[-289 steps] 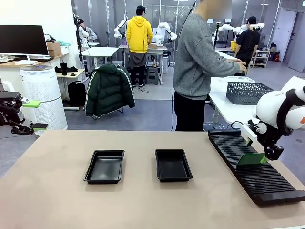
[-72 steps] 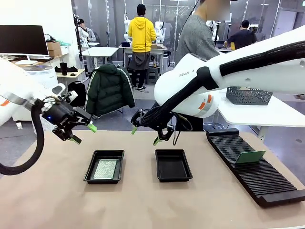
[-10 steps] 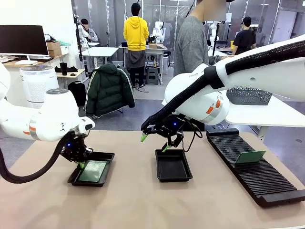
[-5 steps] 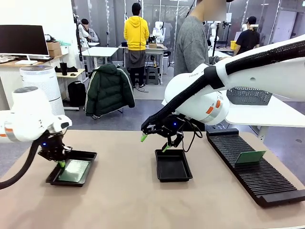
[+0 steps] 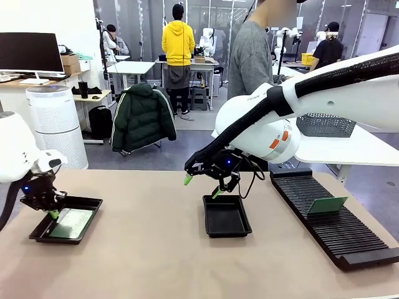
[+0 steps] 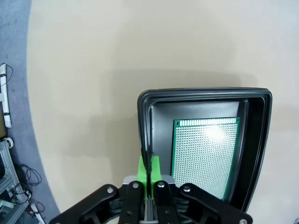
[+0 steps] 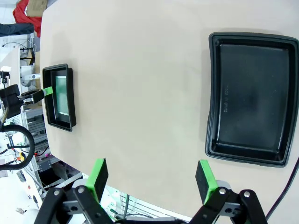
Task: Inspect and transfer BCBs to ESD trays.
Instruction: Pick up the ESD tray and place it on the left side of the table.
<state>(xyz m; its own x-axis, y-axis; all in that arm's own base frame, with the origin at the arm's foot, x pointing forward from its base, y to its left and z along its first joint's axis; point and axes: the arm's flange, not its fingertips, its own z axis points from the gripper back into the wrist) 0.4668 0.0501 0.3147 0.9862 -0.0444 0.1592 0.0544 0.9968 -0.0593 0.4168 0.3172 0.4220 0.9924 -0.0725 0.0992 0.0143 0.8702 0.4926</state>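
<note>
Tipping is your worry: the left gripper (image 6: 148, 161), pinching the rim of the tray (image 6: 201, 92) at 9 o'clock on the table (image 5: 156, 261), could tilt it near the edge and spill the board (image 6: 205, 154) inside. Right gripper (image 7: 152, 165) hangs spread above the empty tray (image 7: 252, 35).

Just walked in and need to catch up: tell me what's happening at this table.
The left gripper is shut on the rim of an ESD tray holding one BCB, near the left edge of the table. The right gripper hangs open above the second, empty tray. Another BCB stands in the slotted rack.
</note>
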